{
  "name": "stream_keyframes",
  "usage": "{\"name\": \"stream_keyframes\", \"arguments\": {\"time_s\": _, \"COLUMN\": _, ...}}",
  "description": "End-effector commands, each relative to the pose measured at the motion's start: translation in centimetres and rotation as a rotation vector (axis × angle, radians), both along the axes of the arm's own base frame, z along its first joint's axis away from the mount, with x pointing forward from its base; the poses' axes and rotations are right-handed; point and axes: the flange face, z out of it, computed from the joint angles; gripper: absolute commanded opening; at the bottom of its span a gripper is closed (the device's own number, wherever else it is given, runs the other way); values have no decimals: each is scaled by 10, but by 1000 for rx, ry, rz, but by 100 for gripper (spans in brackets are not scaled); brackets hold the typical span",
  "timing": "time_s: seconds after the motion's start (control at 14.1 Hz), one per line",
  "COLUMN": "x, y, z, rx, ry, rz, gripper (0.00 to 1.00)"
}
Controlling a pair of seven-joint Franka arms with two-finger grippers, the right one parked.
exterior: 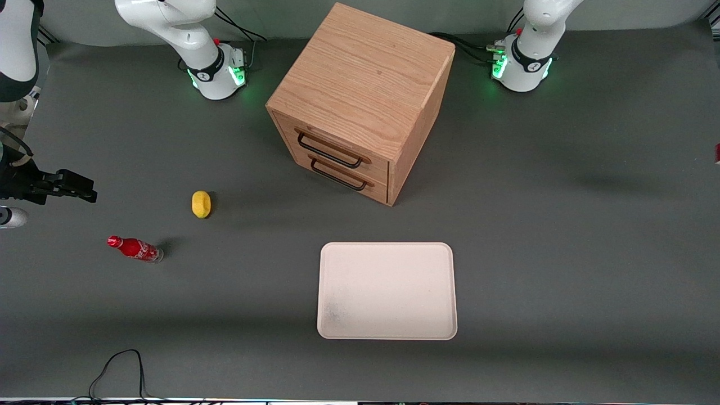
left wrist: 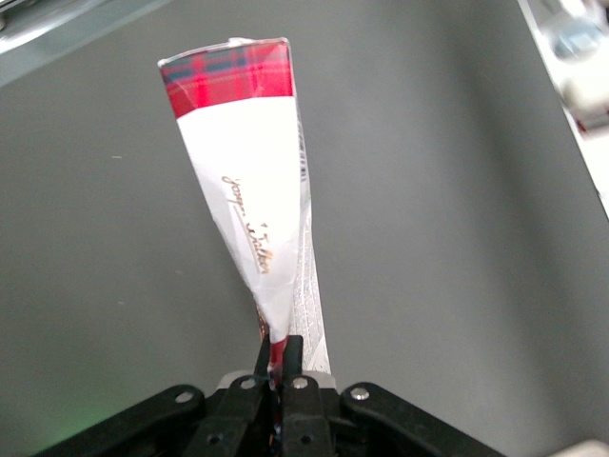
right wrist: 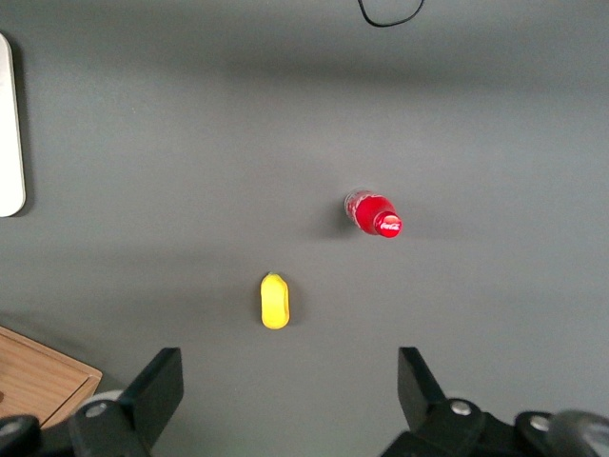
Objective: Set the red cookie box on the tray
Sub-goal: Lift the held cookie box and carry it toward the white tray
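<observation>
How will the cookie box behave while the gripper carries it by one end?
Held at one end by the gripper, the cookie box sticks out straight, so it is probably stiff and light. Being long and thin, it may swing or twist in that narrow pinch.

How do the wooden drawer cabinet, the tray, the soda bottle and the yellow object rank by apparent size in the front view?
1. Wooden drawer cabinet
2. Tray
3. Soda bottle
4. Yellow object

The gripper holds the red cookie box off toward the working arm's end.

You're in a robot lab: two white arm bases (exterior: 216, 73) with green status lights are bolted to a grey-matted bench (exterior: 562, 253), cables (exterior: 121, 368) trail across it, and props sit staged around a wooden drawer cabinet (exterior: 360, 101).
</observation>
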Motion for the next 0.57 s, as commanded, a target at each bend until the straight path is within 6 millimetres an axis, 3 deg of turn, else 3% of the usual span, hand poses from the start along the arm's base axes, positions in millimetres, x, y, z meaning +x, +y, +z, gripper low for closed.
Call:
{"name": "stream_keyframes", "arguments": {"time_s": 0.0, "x": 38, "y": -69, "z": 12, "rx": 6, "ry": -5, "rz": -135, "gripper": 0}}
{"name": "stream_keyframes", "arguments": {"time_s": 0.21, "x": 64, "y": -183, "z": -8, "rx": 39, "ry": 37, "rz": -336, "gripper": 0}}
{"name": "stream_keyframes", "arguments": {"time_s": 0.5, "x": 74, "y": -319, "z": -44, "rx": 24, "ry": 109, "rz": -566, "gripper": 0}}
